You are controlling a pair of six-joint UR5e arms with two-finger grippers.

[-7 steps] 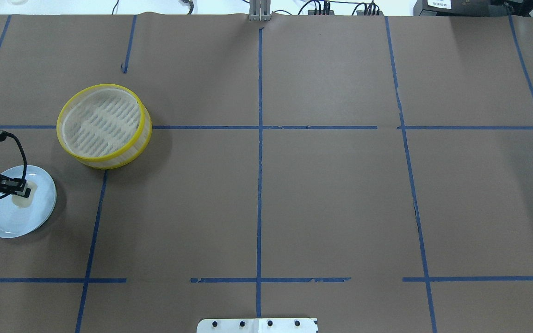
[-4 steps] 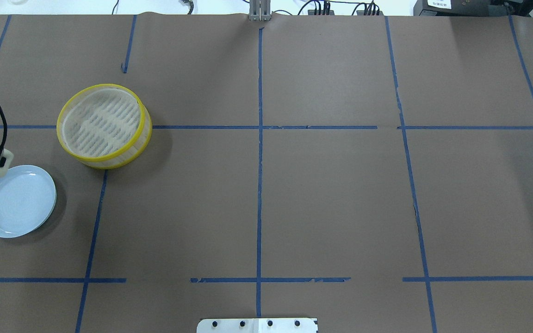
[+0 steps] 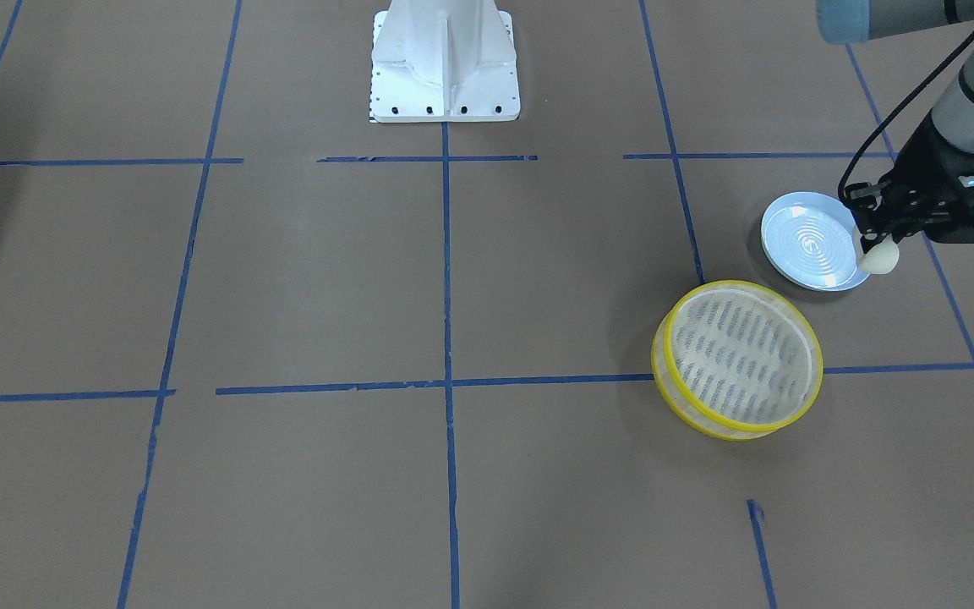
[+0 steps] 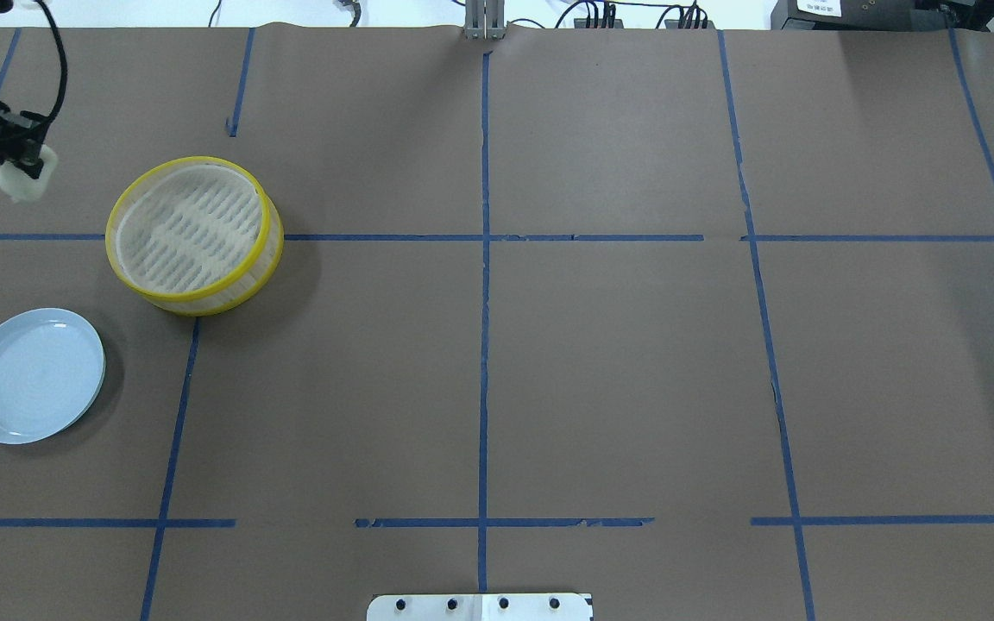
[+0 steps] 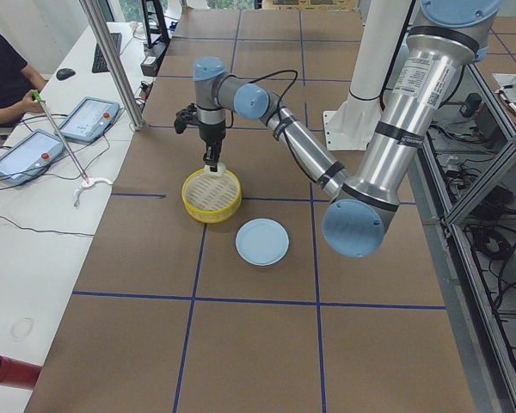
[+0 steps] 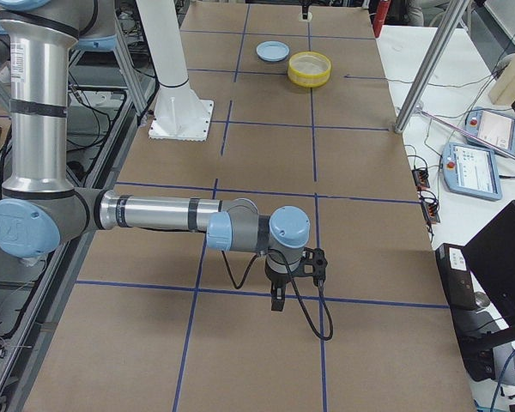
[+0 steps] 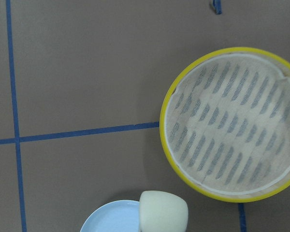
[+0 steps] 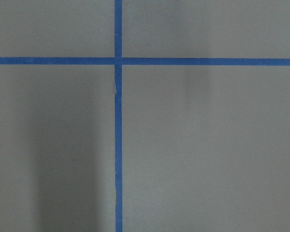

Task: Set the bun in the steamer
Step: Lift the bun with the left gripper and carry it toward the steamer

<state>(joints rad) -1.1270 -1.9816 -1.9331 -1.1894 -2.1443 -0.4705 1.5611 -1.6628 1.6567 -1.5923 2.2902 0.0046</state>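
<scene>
One small cream-white rounded bun (image 3: 882, 256) pinched in the left gripper (image 3: 871, 240), held in the air.

Front-facing view: the left arm enters from the view's right with its wrist turned down, and the bun hangs under the black fingers, showing against the rim of the light blue round plate (image 3: 812, 241), apart from the round yellow-rimmed steamer (image 3: 739, 359). Overhead view: gripper and bun sit at the left edge, beside the steamer and well apart from the plate. Left side view: the arm stretches along the table, gripper pointing straight down. Left wrist view: the bun's domed end points toward the steamer, but the frame crops it, so its long axis is unclear. Right side view: the right gripper (image 6: 277, 300) points down over the brown paper table (image 6: 266, 154); whether it is spread or pressed together, I cannot tell.
</scene>
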